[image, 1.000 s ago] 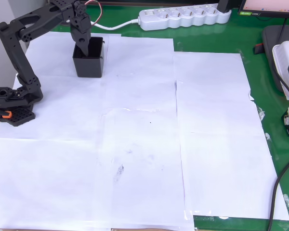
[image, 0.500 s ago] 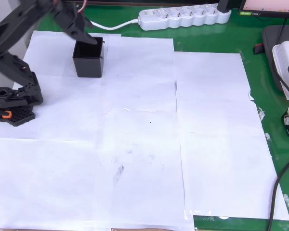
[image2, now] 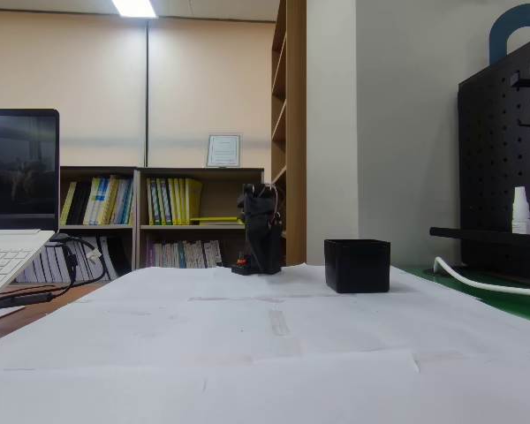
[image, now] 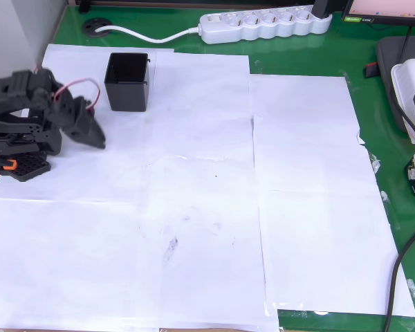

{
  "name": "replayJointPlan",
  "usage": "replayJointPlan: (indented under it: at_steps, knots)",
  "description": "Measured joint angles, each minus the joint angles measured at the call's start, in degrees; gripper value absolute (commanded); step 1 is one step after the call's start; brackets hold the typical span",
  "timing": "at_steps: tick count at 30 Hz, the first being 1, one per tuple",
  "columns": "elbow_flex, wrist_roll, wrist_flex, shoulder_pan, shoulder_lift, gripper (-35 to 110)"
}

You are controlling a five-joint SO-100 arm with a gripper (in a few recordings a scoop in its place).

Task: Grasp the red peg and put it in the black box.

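Note:
The black box [image: 128, 81] stands open-topped on the white paper at the back left of the overhead view; in the fixed view the black box [image2: 357, 265] sits right of centre. Its inside is dark, and the red peg is hidden or out of view. The black arm is folded back over its base [image: 17, 162]. My gripper [image: 97, 140] points down and right, left of and nearer than the box, clear of it. Its fingers taper to one tip with nothing between them. In the fixed view the folded arm [image2: 261, 231] stands behind the paper, left of the box.
White paper sheets [image: 207, 200] cover a green mat [image: 387, 173]. A white power strip [image: 266, 24] and its cable [image: 152, 34] lie along the back edge. A laptop [image2: 13, 203] stands at the left of the fixed view, and devices [image: 408, 76] line the right edge.
The arm has pulled up out of the black box, swung left and folded down over its base. The gripper now hangs left of the box instead of inside it.

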Motion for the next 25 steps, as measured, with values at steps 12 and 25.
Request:
replayJointPlan:
  at_steps: [12, 25]
  knots:
    - [0.2, 2.5, 4.5, -0.3, -2.5, 0]
    - [0.2, 2.5, 4.5, -0.7, -2.5, 0]
